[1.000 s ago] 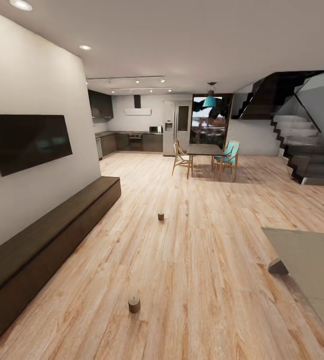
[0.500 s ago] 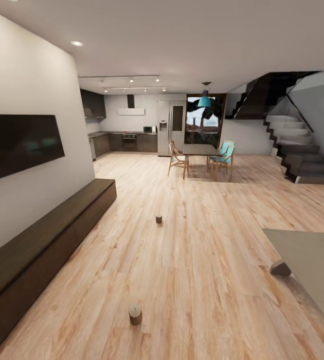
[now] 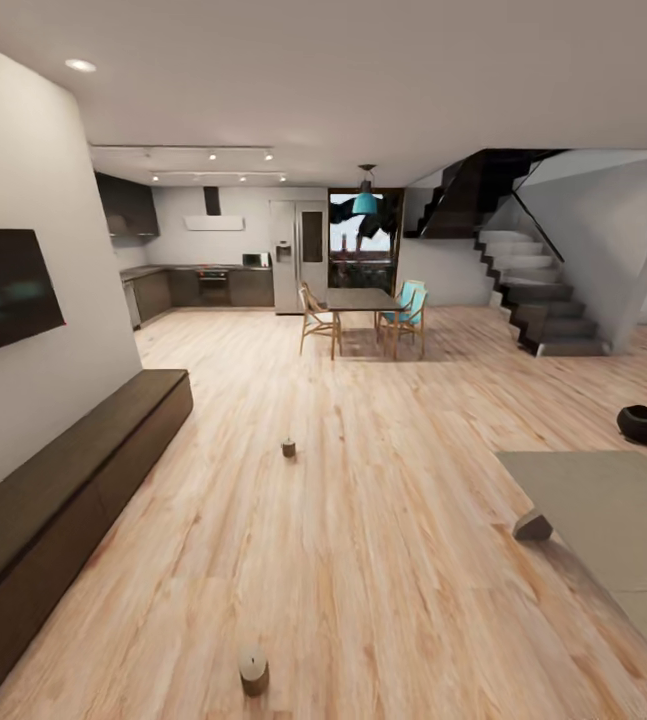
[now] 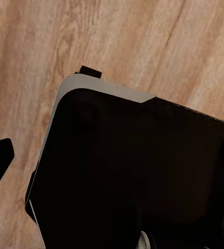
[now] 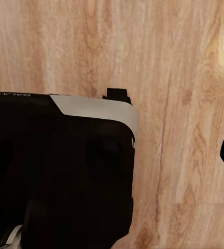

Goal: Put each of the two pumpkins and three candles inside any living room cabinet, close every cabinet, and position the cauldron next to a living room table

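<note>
Cauldron point(image 3: 644, 424) newly in view; cabinet point(image 3: 53, 500) left.

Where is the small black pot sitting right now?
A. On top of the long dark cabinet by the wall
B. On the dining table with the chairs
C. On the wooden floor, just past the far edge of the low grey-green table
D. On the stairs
C. In the head view the cauldron rests on the bare wooden floor at the right, just beyond the far edge of the low table.
</note>
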You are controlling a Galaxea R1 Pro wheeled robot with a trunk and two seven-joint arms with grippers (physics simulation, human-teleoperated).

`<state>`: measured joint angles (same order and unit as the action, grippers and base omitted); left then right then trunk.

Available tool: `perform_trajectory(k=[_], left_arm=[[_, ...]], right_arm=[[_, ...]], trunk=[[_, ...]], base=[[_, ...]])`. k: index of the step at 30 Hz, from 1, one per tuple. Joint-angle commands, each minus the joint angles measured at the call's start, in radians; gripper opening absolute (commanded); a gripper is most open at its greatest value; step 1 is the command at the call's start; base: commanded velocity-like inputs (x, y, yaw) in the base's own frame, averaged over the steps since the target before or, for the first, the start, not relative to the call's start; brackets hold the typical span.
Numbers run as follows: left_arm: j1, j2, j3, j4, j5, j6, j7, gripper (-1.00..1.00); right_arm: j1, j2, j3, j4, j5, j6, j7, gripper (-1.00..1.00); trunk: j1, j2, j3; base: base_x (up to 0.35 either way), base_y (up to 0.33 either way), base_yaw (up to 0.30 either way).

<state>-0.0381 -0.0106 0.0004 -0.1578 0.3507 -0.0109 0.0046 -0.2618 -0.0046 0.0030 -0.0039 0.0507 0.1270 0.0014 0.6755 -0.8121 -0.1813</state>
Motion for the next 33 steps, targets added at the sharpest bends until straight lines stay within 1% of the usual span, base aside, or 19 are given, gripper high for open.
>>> perform_trajectory(k=[1,8,13,18,21,31,33], left_arm=[[0.0,0.0,0.0,0.0,0.005,-0.001,0.0,1.0],[0.0,0.0,0.0,0.001,0.005,-0.001,0.001,1.0],[0.0,0.0,0.0,0.001,0.005,-0.002,0.001,1.0],[0.0,0.0,0.0,0.001,0.005,-0.003,0.002,1.0],[0.0,0.0,0.0,0.001,0.005,-0.003,0.002,1.0],[0.0,0.0,0.001,0.001,0.006,-0.003,0.002,1.0],[0.0,0.0,0.002,0.001,0.007,-0.003,0.002,1.0]], right_arm=[[-0.001,0.0,0.0,-0.001,0.005,0.004,0.0,1.0],[-0.001,0.0,0.0,-0.001,0.006,0.004,0.0,1.0],[-0.001,0.0,0.001,-0.001,0.006,0.004,0.0,1.0],[-0.001,0.0,0.001,0.0,0.006,-0.007,-0.001,1.0],[-0.001,0.0,0.002,0.003,0.007,-0.045,-0.003,1.0],[-0.001,0.0,0.002,0.003,0.008,-0.052,-0.009,1.0],[-0.001,0.0,0.003,0.003,0.008,-0.052,-0.009,1.0]], trunk=[[0.001,-0.001,-0.001],[0.001,-0.001,-0.001],[0.001,-0.001,-0.001],[0.001,-0.001,-0.001],[0.001,-0.001,-0.001],[0.001,-0.001,-0.001],[0.001,-0.001,-0.001]], base=[[0.313,0.116,-0.286],[0.303,0.049,-0.286],[0.113,0.009,-0.193],[0.044,0.001,-0.033],[0.079,0.0,-0.006],[0.009,0.0,0.0],[0.0,0.0,0.119]])
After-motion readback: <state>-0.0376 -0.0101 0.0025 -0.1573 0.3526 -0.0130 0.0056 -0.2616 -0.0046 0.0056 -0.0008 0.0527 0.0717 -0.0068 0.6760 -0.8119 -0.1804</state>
